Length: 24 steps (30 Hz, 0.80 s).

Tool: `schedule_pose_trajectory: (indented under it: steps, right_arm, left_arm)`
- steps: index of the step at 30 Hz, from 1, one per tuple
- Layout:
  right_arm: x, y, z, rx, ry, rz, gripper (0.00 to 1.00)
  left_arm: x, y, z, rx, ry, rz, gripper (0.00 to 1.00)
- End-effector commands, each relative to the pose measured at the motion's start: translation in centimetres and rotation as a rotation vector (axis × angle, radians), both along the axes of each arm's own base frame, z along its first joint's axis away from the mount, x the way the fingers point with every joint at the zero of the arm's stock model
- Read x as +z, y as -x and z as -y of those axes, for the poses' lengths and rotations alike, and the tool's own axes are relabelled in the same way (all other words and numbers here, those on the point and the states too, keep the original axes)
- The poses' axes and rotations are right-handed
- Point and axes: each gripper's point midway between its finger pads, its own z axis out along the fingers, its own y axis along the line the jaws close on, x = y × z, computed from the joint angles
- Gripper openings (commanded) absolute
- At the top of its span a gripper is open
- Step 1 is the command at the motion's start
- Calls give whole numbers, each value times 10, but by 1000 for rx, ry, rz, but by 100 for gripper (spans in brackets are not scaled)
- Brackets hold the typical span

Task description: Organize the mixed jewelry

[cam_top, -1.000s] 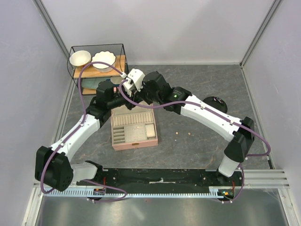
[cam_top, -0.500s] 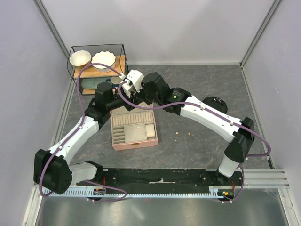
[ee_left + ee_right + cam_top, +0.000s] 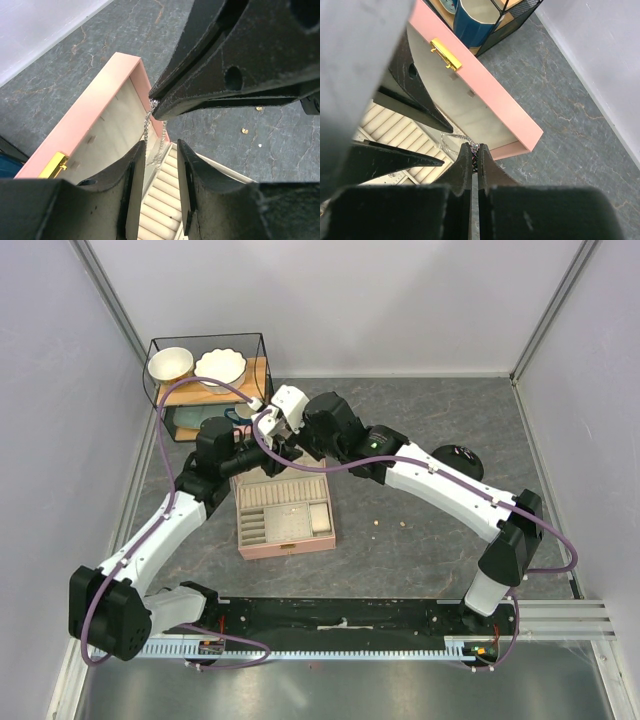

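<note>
Grey marbled surface [image 3: 420,420] carries a black wire rack [image 3: 256,370] behind the jaws and an open pink rectangular box [image 3: 290,548] beneath them, its raised lid close behind. The right jaws are pinched tight on a thin silvery chain [image 3: 147,125], which dangles between the part-open, empty left jaws. Tiny gold beads [image 3: 244,131] lie off to the right.

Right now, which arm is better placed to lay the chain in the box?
Probably right: the right gripper is shut on the chain above the open pink box; the left gripper is open around it.

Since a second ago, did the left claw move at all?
Yes. The left claw opened slightly wider, over the pink box's far edge.
</note>
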Motion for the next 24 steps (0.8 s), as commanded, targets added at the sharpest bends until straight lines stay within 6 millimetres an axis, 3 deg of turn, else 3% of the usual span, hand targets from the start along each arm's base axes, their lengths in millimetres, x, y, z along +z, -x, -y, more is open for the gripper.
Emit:
schedule_pose_trajectory:
  steps: [1,24]
  right_arm:
    - [28,1,6,-16,-59,42,0]
    - [47,4,6,-11,-113,46,0]
  left_arm:
    - [15,0,1,-14,30,63,39]
    - [3,-15,1,16,33,71,35]
